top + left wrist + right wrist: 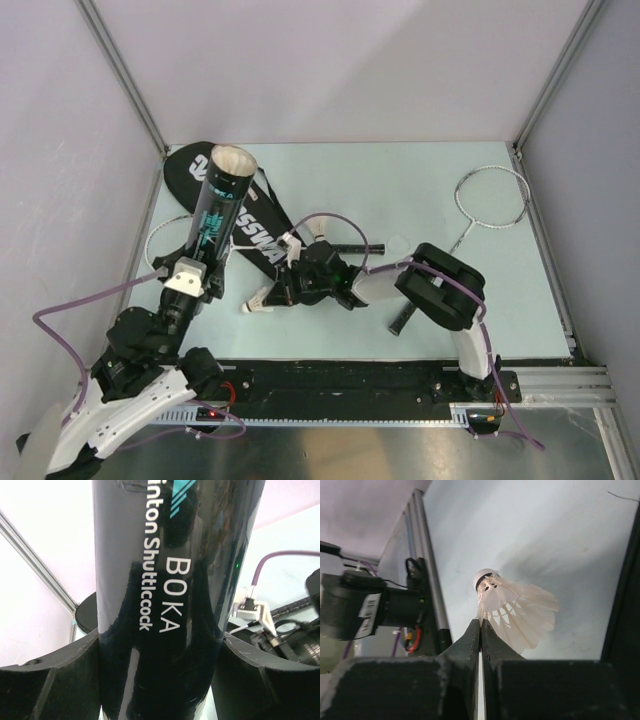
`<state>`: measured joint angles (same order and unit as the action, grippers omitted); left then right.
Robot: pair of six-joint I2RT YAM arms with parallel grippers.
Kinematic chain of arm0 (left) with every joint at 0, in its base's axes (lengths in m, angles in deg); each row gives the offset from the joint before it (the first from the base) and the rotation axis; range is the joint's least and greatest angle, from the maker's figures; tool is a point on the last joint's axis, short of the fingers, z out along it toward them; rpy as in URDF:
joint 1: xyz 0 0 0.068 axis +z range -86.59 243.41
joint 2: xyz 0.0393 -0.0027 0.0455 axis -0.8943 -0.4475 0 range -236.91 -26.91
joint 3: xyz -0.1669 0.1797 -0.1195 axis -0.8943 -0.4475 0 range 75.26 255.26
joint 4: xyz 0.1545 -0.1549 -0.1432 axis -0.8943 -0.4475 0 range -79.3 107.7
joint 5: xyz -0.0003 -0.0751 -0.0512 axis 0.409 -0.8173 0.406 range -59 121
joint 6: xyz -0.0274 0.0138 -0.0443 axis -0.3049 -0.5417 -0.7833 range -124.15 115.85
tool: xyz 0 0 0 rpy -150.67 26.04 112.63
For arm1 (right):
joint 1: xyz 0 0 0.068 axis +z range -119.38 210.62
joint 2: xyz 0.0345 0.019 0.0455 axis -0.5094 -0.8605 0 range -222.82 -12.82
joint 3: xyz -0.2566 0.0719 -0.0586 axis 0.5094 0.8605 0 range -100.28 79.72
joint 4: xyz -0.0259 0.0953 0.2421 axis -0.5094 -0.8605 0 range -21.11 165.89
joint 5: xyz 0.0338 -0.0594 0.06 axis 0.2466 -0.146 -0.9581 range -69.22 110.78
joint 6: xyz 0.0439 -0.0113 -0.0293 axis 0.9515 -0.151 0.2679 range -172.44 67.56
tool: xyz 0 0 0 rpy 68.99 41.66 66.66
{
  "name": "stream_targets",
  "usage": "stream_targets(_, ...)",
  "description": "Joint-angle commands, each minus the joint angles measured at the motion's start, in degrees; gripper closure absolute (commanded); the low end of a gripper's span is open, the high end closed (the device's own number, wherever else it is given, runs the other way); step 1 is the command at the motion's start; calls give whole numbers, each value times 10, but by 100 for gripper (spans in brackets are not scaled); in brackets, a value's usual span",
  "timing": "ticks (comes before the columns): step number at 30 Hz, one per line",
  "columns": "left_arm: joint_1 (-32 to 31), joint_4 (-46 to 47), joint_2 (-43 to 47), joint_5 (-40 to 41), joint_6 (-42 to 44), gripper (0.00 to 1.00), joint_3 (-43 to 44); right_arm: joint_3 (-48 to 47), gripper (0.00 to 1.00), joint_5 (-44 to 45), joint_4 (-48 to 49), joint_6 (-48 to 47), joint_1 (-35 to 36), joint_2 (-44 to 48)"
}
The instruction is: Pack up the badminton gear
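My left gripper [198,265] grips the dark teal-printed tube [217,210] and holds it tilted, open mouth [231,160] up. In the left wrist view the tube [165,580] fills the gap between my fingers [50,680]. My right gripper [480,624] is shut on the feather edge of a white shuttlecock [517,611], low over the table [258,303]. A second shuttlecock [320,232] lies behind the right wrist. The black CROSSWAY bag [258,232] lies behind the tube. One racket [490,195] lies at the back right. The other racket's head [158,245] shows left of the tube.
A black racket handle [355,247] lies by the right wrist, another [400,320] near the right arm's elbow. Purple cables loop around both arms. Metal frame posts and grey walls close the table's sides. The black base rail [350,385] runs along the near edge.
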<state>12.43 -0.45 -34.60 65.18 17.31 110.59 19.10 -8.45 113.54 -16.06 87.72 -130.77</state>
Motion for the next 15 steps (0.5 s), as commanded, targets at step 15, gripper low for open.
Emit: stream_targets(15, 2, -42, -45, -203, 57, 52, -17, 85, 100, 73, -237, -124, -153, 454)
